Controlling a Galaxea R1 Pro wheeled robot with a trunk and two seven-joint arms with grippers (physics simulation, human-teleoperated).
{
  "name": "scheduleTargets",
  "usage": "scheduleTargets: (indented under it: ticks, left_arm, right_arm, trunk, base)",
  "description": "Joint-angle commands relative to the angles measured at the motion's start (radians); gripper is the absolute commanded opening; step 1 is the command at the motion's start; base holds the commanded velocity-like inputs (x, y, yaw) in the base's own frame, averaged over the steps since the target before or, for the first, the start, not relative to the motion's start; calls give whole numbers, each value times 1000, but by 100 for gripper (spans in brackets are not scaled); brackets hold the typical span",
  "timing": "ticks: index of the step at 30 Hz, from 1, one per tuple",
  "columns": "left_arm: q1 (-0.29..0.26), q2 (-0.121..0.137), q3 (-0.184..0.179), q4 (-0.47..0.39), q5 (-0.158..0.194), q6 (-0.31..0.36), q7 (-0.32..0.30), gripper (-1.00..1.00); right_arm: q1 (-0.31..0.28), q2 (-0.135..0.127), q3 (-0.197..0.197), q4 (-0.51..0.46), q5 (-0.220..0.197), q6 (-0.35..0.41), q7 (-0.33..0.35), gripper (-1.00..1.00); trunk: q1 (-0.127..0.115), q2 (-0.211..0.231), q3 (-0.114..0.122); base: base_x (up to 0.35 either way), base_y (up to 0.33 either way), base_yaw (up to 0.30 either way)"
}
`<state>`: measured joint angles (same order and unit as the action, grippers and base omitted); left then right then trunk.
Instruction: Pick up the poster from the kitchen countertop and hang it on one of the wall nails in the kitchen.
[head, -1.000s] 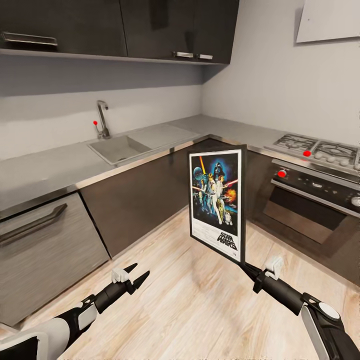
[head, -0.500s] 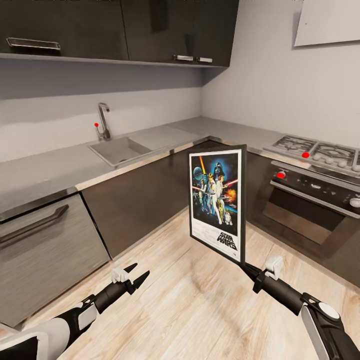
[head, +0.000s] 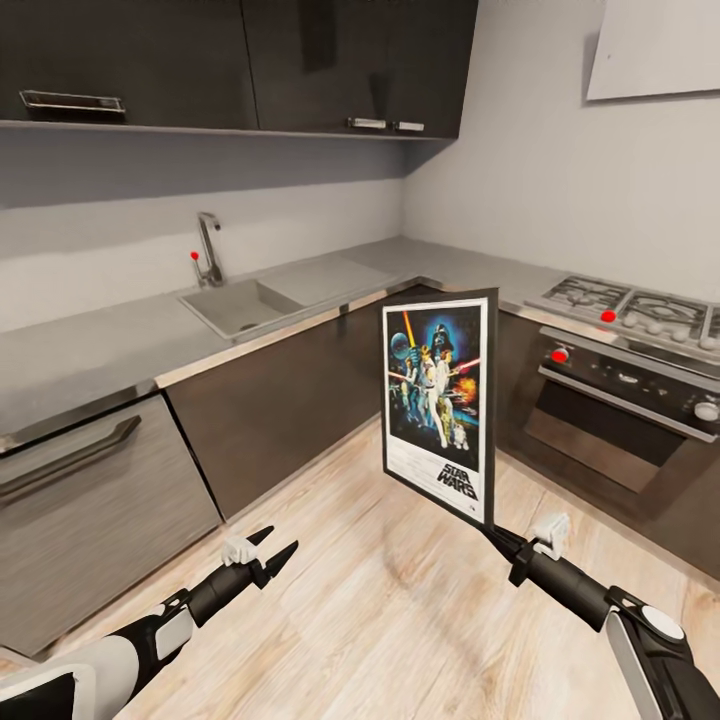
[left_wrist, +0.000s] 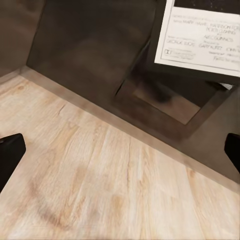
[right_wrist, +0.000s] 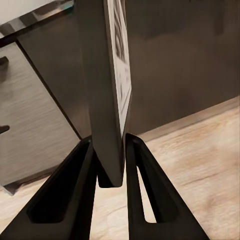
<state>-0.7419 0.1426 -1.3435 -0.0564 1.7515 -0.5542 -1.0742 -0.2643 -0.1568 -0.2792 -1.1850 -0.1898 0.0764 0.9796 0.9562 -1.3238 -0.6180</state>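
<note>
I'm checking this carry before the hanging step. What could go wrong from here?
The right pincer pinches only the bottom corner of the tall black-framed Star Wars poster, so it may pivot or slip. Held upright over the wooden floor, a slip would likely drop it there. The left pincer is open, offering no support.

Legible text: "STAR WARS" in black block letters on the white border of the poster (head: 438, 400), at about 6 o'clock on its face, below the artwork. Small credit lines sit just left of the title (too fine to read in the head view). Left wrist view: poster (left_wrist: 202, 32) credit block, rows of tiny print, blurred, not reliably readable. No other readable markings.
</note>
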Motion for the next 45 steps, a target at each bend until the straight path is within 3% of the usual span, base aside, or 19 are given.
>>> scheduleTargets:
  ticks: [1, 9, 11, 14, 15, 17, 20, 23, 37, 45]
  left_arm:
    - [-1, 1, -9, -2, 9, -3, -2, 100]
    - [1, 2, -8, -2, 11, 0, -1, 100]
    - [79, 18, -5, 7, 12, 3, -2, 100]
    - [121, 32, -3, 11, 17, 3, -2, 100]
    - [149, 41, 2, 14, 45, 5, -8, 100]
    - [160, 49, 5, 17, 62, 12, -28, 100]
    - [195, 77, 35, 19, 88, 23, -93, 100]
    - [214, 102, 112, 24, 103, 28, -140, 100]
    - [217, 107, 129, 26, 105, 30, -149, 100]
    - [225, 98, 127, 18, 104, 30, -150, 100]
  right_arm:
    - [0, 0, -1, -1, -9, 10, 7, -100]
    - [6, -2, -3, -37, -8, 10, 6, -100]
    - [9, -2, -3, -46, -9, 11, 5, -100]
    - [10, -2, -3, -48, -9, 13, 6, -100]
    - [11, -1, -3, -49, -9, 13, 6, -100]
    - [11, -1, -3, -49, -10, 13, 6, -100]
    - [11, -3, -5, -49, -9, 13, 24, -100]
    - [11, -3, -5, -47, -8, 13, 57, -100]
    - [11, -1, -6, -44, -8, 15, 59, -100]
    - [11, -1, -6, -41, -8, 13, 56, -100]
  trunk:
    - [-4, 7, 2]
    - [-35, 63, 27]
    - [-42, 77, 34]
    - [-54, 98, 43]
    - [-58, 105, 46]
    - [-65, 119, 52]
    - [-77, 140, 62]
    - [-88, 161, 71]
    - [-142, 259, 115]
    - [-173, 315, 140]
  base:
    - [0, 0, 0]
    - [0, 0, 0]
    - [0, 0, 0]
    - [0, 0, 0]
    - [0, 0, 0]
    - [0, 0, 0]
    - [0, 0, 0]
    - [0, 0, 0]
    - [0, 0, 0]
    - [0, 0, 0]
